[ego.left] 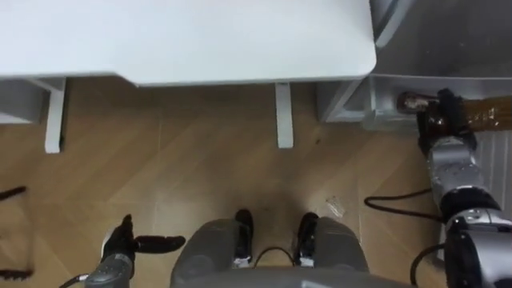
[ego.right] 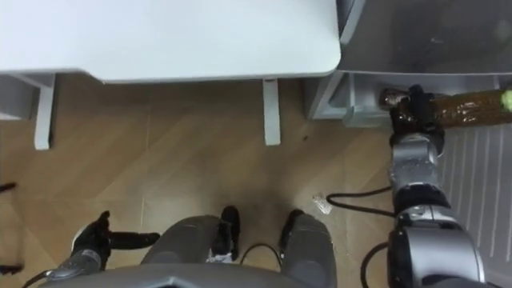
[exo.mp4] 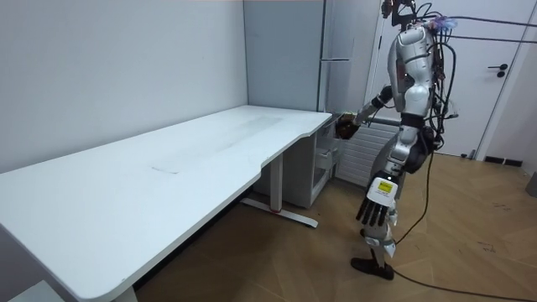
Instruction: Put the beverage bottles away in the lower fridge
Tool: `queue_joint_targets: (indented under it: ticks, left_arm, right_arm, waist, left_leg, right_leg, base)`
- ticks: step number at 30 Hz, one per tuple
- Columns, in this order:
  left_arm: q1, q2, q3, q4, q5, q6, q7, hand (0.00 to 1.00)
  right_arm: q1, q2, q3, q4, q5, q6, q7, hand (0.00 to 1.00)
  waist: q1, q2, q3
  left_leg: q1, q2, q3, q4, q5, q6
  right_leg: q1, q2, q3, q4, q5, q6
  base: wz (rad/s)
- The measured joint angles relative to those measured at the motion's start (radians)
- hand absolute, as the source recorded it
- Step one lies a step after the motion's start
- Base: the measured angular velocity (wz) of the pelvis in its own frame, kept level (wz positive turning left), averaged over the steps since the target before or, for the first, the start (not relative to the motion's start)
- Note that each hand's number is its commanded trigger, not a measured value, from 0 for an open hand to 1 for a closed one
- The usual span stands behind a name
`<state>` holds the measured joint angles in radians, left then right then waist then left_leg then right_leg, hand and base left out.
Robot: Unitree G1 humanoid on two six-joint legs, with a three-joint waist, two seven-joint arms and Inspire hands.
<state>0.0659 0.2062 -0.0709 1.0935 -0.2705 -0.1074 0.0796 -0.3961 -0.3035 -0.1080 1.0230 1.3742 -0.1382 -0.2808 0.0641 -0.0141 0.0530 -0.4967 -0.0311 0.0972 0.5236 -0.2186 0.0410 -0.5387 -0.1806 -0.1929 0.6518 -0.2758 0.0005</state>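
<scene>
Bottle is our one drink in view. It lies sideways in our right hand, whose fingers are clenched round its near end, at the front edge of the fridge, just past the corner of the desk. We judge the carrying done and the placing not: the bottle is at the fridge but not yet set on a shelf, and we cannot tell how far inside it reaches. Our left hand hangs low at our side, fingers relaxed, holding nothing.
</scene>
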Motion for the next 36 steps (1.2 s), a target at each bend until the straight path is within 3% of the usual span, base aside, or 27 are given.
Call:
queue_joint_targets:
  ticks: [4,9,12,17,22,25,28,36]
  left_arm:
    - [-0.035,0.004,-0.031,-0.001,-0.017,0.001,0.007,0.0]
    - [-0.041,0.004,-0.073,-0.001,-0.034,0.001,0.028,0.0]
    - [-0.043,0.004,-0.081,-0.006,-0.032,0.001,0.059,0.0]
    - [-0.043,0.005,-0.115,-0.015,-0.032,0.001,0.096,0.0]
    - [-0.036,0.018,-0.13,-0.046,-0.032,0.017,0.128,0.0]
    - [-0.035,0.027,-0.131,-0.076,-0.029,0.017,0.136,0.0]
    - [-0.03,0.037,-0.132,-0.081,-0.031,0.018,0.137,0.0]
    - [-0.016,0.042,-0.131,-0.113,-0.031,0.037,0.175,0.0]
  right_arm:
    - [-0.034,-0.021,0.009,0.014,0.001,0.009,0.045,1.0]
    - [-0.057,-0.026,0.012,0.023,0.005,0.009,0.046,1.0]
    - [-0.078,-0.032,0.033,0.024,0.031,0.012,0.043,1.0]
    - [-0.14,-0.052,0.045,0.027,0.05,0.032,0.043,1.0]
    - [-0.181,-0.061,0.049,0.03,0.037,0.05,0.04,1.0]
    - [-0.224,-0.093,0.047,0.029,0.037,0.057,0.009,1.0]
    - [-0.258,-0.116,0.046,0.029,0.065,0.076,-0.023,1.0]
    - [-0.308,-0.141,0.043,0.029,0.124,0.084,-0.074,1.0]
  waist:
    - [0.03,-0.014,0.0102]
    - [0.055,-0.019,0.0092]
    - [0.056,-0.034,0.0096]
    - [0.058,-0.04,0.0106]
    - [0.048,-0.046,0.011]
    - [0.048,-0.048,0.0101]
    - [0.045,-0.048,0.0099]
    - [0.046,-0.048,0.0096]
  left_leg:
    - [-0.111,0.002,-0.003,0.098,-0.015,-0.001]
    - [-0.205,0.004,-0.004,0.149,-0.016,-0.008]
    - [-0.257,0.003,-0.004,0.175,-0.013,-0.004]
    - [-0.318,0.009,-0.003,0.226,-0.024,-0.003]
    - [-0.391,0.019,0.002,0.267,-0.032,0.004]
    - [-0.451,0.02,0.0,0.308,-0.038,0.008]
    - [-0.471,0.018,-0.002,0.333,-0.049,0.012]
    - [-0.49,0.018,0.013,0.353,-0.055,0.022]
  right_leg:
    - [-0.102,-0.012,0.006,0.096,-0.024,-0.005]
    - [-0.192,-0.014,0.003,0.137,-0.021,-0.012]
    - [-0.246,-0.024,0.002,0.17,-0.018,-0.029]
    - [-0.3,-0.025,-0.002,0.204,-0.021,-0.037]
    - [-0.366,-0.031,-0.001,0.235,-0.024,-0.039]
    - [-0.418,-0.03,0.001,0.265,-0.025,-0.038]
    - [-0.432,-0.028,0.001,0.282,-0.032,-0.032]
    - [-0.46,-0.036,0.02,0.308,-0.04,-0.021]
  base:
    - [0.12]
    - [0.02]
    - [0.05]
    - [0.0]
    - [0.0]
    - [0.04]
    - [0.02]
    - [-0.01]
